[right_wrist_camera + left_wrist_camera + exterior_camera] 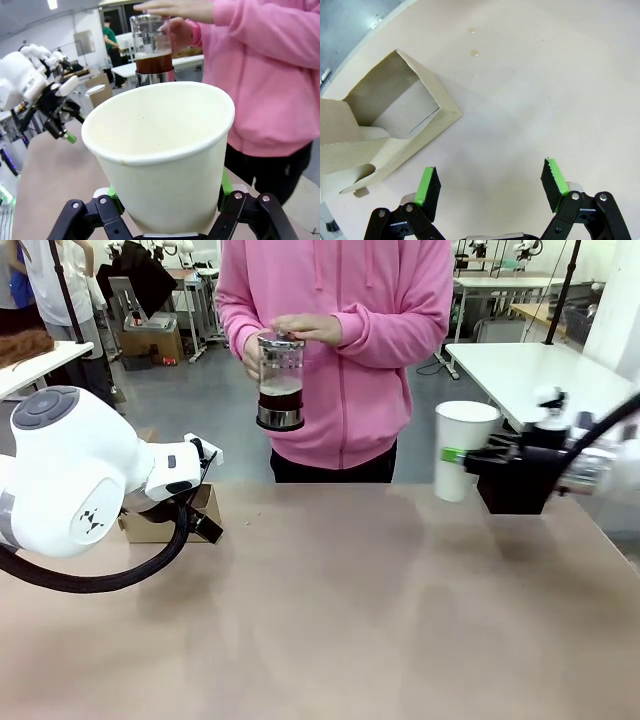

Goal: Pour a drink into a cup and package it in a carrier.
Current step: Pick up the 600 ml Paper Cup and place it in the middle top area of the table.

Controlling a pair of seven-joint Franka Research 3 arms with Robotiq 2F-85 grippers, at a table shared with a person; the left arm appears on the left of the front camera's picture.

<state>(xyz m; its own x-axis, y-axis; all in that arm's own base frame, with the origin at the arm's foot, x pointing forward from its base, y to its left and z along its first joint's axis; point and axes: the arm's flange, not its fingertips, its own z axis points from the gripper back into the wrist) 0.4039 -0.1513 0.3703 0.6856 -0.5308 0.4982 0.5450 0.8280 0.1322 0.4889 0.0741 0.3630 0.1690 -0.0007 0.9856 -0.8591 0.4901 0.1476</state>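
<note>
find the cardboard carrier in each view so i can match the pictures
Front view: carrier at mid-left, partly behind the left arm.
Left wrist view: carrier at left, open top showing, beside the open left claw.
Right wrist view: probably the carrier, a brown box at upper left above the cup rim; too small to be sure.
Shared landmark: the left claw, near the carrier each time.
</note>
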